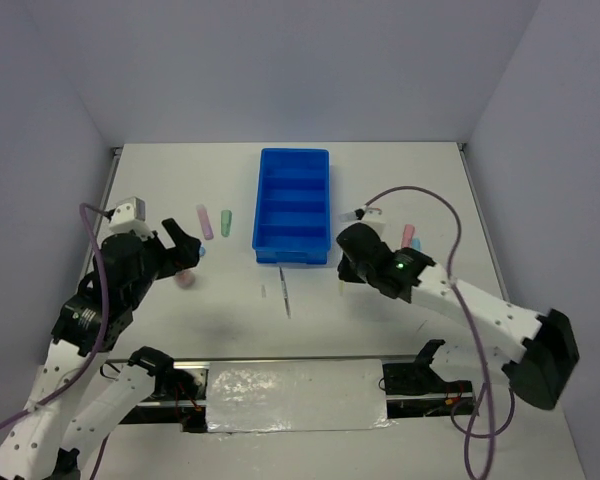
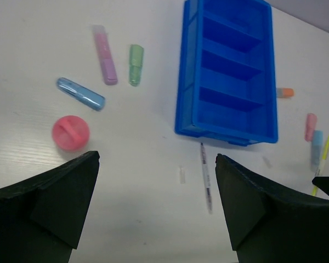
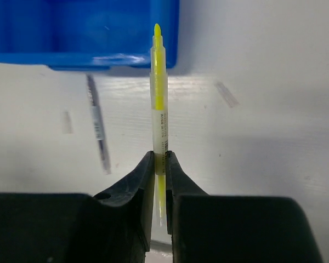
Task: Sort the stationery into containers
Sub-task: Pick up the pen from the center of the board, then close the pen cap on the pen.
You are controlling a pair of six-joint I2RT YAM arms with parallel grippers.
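Right gripper (image 3: 159, 160) clamps a yellow pen (image 3: 159, 93) at the lower right corner of the blue tray (image 1: 293, 153), centre frame. Left gripper (image 2: 156, 161) hangs open. The tray looks empty. Markers (image 2: 105, 55) at upper left and a grey pen (image 2: 205, 175) lie unsorted, so sorting has barely begun.

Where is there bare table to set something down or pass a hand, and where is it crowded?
Free: the far strip of table to the right of the blue tray, and the near stretch between the grey pen and the near edge. The tray's four compartments look empty. Crowded: beside the tray, by the pink highlighter and green marker.
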